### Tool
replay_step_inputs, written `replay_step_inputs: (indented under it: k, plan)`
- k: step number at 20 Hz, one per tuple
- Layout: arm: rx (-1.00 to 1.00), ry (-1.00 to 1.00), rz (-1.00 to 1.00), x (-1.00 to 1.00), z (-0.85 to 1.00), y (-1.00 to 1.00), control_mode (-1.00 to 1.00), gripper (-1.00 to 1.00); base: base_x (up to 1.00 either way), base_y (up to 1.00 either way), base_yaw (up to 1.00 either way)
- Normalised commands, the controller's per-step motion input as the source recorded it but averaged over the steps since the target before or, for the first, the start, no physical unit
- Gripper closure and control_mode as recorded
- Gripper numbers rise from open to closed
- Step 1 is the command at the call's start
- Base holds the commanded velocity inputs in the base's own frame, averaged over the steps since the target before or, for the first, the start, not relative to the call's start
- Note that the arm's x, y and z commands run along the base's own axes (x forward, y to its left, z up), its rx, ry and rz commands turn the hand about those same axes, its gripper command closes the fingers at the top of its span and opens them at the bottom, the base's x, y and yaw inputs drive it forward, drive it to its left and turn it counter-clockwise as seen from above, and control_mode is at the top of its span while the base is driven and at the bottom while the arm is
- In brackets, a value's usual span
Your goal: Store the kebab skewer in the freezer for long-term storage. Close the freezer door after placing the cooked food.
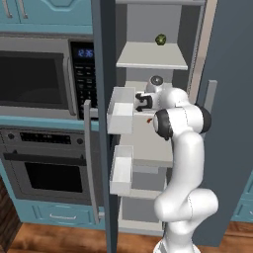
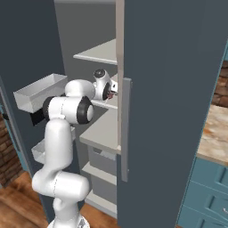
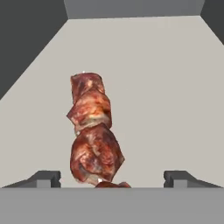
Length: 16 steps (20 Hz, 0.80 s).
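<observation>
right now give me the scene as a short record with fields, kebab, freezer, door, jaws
kebab: reddish-brown meat chunks on a thin skewer, lying on the pale grey freezer shelf, between the fingertips but apart from both
jaws: the gripper stands wide open, nothing held
freezer: tall narrow compartment with pale shelves, arm reaching inside
freezer door: dark grey-blue door with white inner bins, swung open, not yet closed
other item: small round green thing on the shelf above
task state: kebab placed, door closing left

arm [image 1: 185, 163]: glossy white rounded links | joints: dark grey-black bands | wrist: white housing, round grey cap | tool [image 3: 112, 177]: two small dark grey fingertips
</observation>
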Motion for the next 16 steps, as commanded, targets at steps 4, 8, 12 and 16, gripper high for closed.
replay_step_inputs:
  k: [4, 8, 12, 16]
  plan:
    - [0.00, 0.00, 0.00, -0.03, 0.00, 0.00, -1.00, -1.00, 0.00, 0.00, 0.00]
    - [0.00, 0.00, 0.00, -0.35, 0.00, 0.00, -1.00, -1.00, 0.00, 0.00, 0.00]
    - [0.00, -0.03, 0.00, -0.64, 0.00, 0.00, -1.00, -1.00, 0.00, 0.00, 0.00]
    - [0.00, -0.02, 0.00, -0.69, 0.01, 0.00, -1.00, -1.00, 0.00, 0.00, 0.00]
